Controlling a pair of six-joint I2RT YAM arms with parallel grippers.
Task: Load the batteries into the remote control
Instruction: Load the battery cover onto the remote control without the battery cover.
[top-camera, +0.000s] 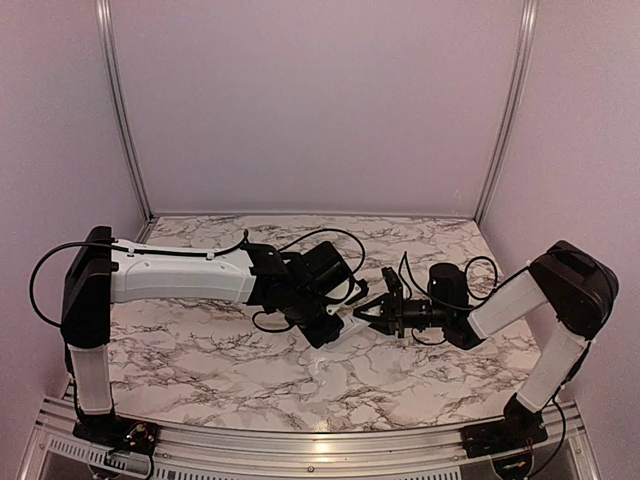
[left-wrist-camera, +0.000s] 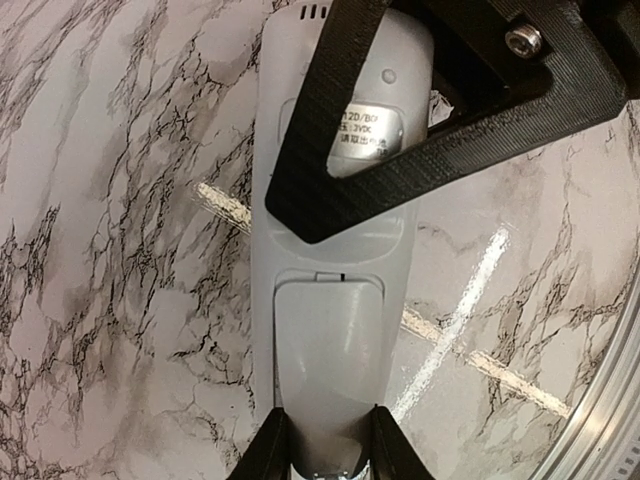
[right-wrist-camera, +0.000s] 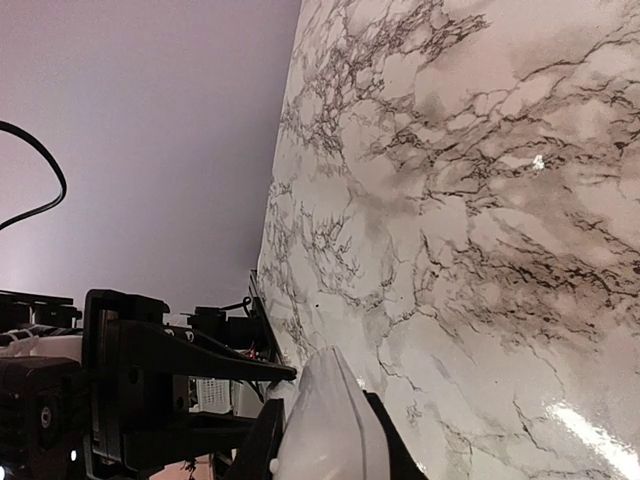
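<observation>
Pale lilac walls close in a marble-patterned table (top-camera: 200, 365), with metal rails (top-camera: 118, 110) running up the back corners. Just below the centre of the top view the two arms meet end to end, the left reaching in from the left side of the frame and the right from the right. The remote control (left-wrist-camera: 330, 370) is held between them.

In the left wrist view it runs from the bottom centre up to the top edge, its back facing the camera. A fitted cover panel (left-wrist-camera: 330, 320) sits in the lower half and a printed label (left-wrist-camera: 365, 135) higher up. The left pincer (left-wrist-camera: 328, 445) is clenched on the cover's near end, one finger against each long edge. A black triangular finger (left-wrist-camera: 320, 170) of the right arm lies across the upper back, hiding part of the label.

In the right wrist view the right pincer (right-wrist-camera: 325, 445) grasps the remote's white end at the bottom centre, with a dark finger on either side.
</observation>
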